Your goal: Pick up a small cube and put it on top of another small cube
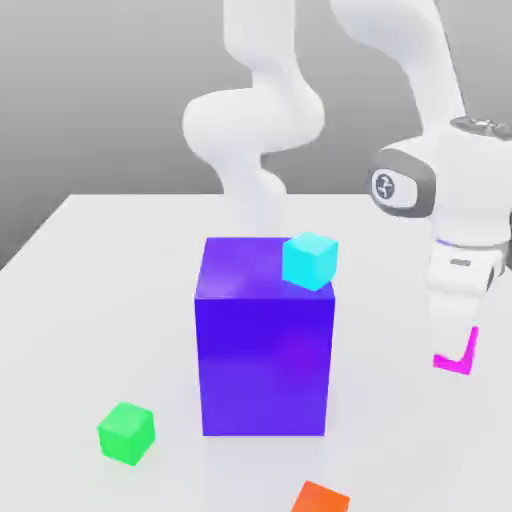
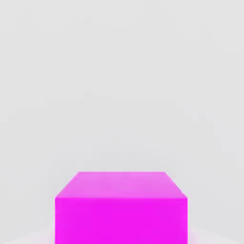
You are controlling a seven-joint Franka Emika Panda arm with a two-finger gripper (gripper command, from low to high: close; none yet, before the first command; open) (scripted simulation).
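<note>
Big blue-purple block [image 1: 264, 350] stands upright on the white table [image 1: 100, 300], near mid-table. Cyan cube [image 1: 310, 261] sits on the block's top face, at the corner toward the exterior view's right, tilted slightly. Orange cube [image 1: 321, 498] lies on the table in front of the block, cut off by the frame's lower edge. Grey backdrop behind.

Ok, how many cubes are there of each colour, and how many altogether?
Magenta cube: 1, in the gripper
Green cube: 1, on the table
Cyan cube: 1, on the big block
Orange cube: 1, at the near edge
Big blue-purple block: 1
Total: 5
</note>
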